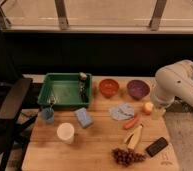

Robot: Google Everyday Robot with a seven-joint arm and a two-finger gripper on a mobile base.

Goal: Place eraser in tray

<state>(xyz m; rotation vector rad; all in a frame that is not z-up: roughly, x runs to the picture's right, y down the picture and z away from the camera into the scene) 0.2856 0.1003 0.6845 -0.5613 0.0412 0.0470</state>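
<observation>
My arm (177,82) comes in from the right side and bends down over the right edge of the worktop (90,147). My jaws hang at its end, well above the boards, just beside a small yellow thing (148,107) and on the near side of the purple bowl (138,89). They stand wide apart and, as far as I can see, have hold of nothing.

The eraser (156,146) lies flat on the worktop close to the near right corner, turned at a slant. It is nearer the front edge than my jaws are and apart from them. Just to its left are a banana (135,136) and a bunch of dark grapes (126,156) at the near edge.

The tray (64,76) sits at the far left corner, well apart from the eraser, at the opposite corner of the worktop. Something dark stands against its far right corner, but I cannot tell what it is.

An orange bowl (109,87) stands along the far edge between the tray and the purple bowl. A blue cup (48,116) stands just beside the tray's near left corner, and a white cup (65,132) is nearer the front. A light blue sponge (83,117) lies just in front of the tray's near right corner. Toward the middle a crumpled pale cloth (121,111) lies with a carrot (132,121) just beside it on its near right side.

A dark chair (10,105) stands off the left edge.
</observation>
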